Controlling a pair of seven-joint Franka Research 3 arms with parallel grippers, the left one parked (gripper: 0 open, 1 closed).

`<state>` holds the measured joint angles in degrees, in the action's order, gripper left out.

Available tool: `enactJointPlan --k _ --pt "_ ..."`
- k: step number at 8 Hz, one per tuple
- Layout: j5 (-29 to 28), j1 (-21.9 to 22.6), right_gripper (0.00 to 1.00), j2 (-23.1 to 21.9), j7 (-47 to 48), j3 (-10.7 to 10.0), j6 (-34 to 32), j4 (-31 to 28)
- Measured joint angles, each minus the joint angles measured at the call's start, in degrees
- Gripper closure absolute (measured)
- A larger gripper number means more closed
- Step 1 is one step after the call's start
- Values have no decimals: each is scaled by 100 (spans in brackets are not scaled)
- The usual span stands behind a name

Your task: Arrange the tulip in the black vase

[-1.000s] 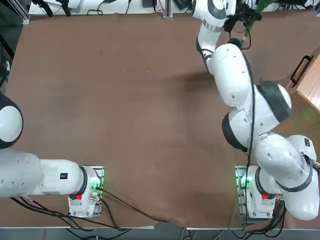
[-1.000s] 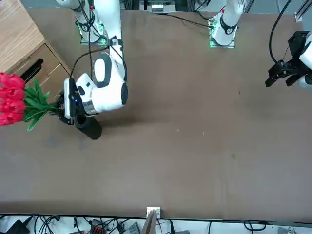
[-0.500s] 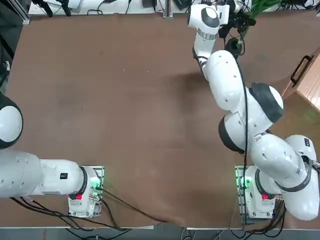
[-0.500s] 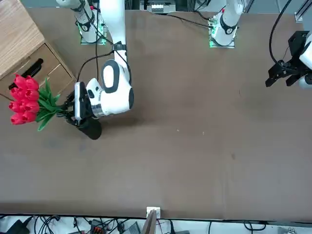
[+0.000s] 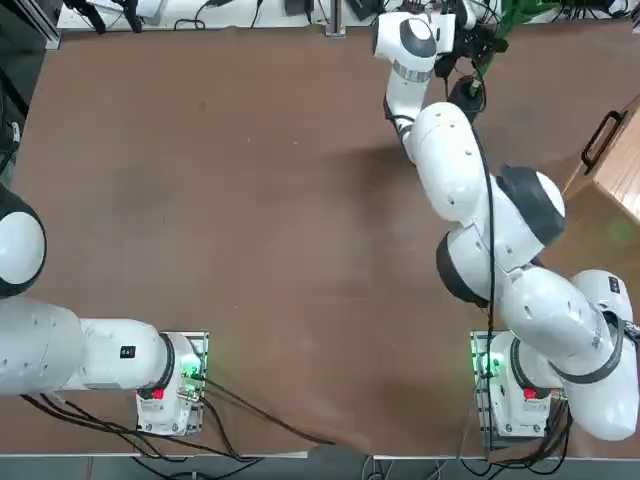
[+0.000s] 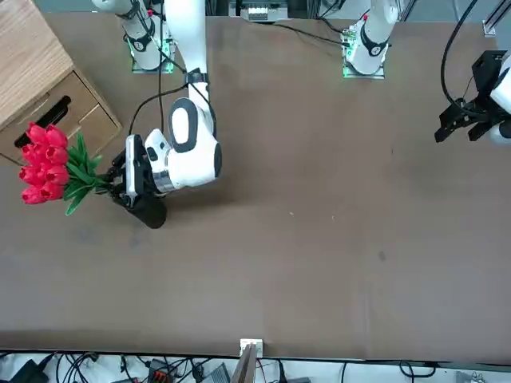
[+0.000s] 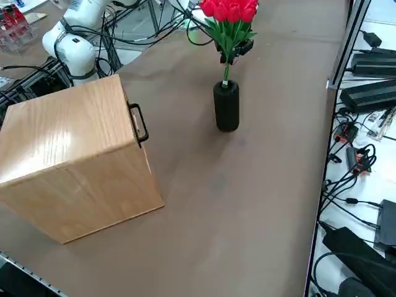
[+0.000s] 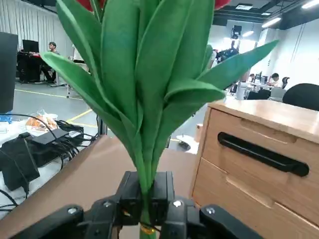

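Tulip feel: since the stems looked thin and the leaves broad and bendy, I figured the tulip (image 8: 144, 64) was light, soft and a bit springy, probably fake, so weight wasn't the worry; crumpled leaves were.
Where to grab: the stems just under the leaves, honestly, where they bunched up tight. Blooms (image 7: 230, 11) were a bad spot, too floppy and top-heavy. A gold tie (image 8: 147, 229) sat a little lower.
Right end effector (image 8: 147, 190): closed down on the tulip's stems, blooms up.
Tulip spot: upright over the black vase (image 7: 226, 110), stem end right at the mouth. Couldn't tell if it was actually inside.
Vase feel: standing upright on the table (image 7: 247, 185), slim and tall, so my guess was that a sideways nudge could tip it.
Next bit: needed a straight, gentle lowering, then a let-go once the stems were down in there.
Nearby: a wooden cabinet (image 7: 74, 139) with a black handle (image 7: 141, 124), apart from the vase. Didn't block the way down, but I'd have kept the right arm (image 6: 188, 155) off it.
Further off: cables (image 7: 362, 164) beyond the table edge, plus a seated person (image 8: 51, 48) way back in the room.
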<state>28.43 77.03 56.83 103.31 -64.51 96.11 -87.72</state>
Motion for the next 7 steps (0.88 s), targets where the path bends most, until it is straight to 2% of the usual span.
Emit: enactJointPlan --k 2,7 --pt "2 -64 89 130 103 178 0 -2" --pt "2 -172 90 380 412 408 11 -1"
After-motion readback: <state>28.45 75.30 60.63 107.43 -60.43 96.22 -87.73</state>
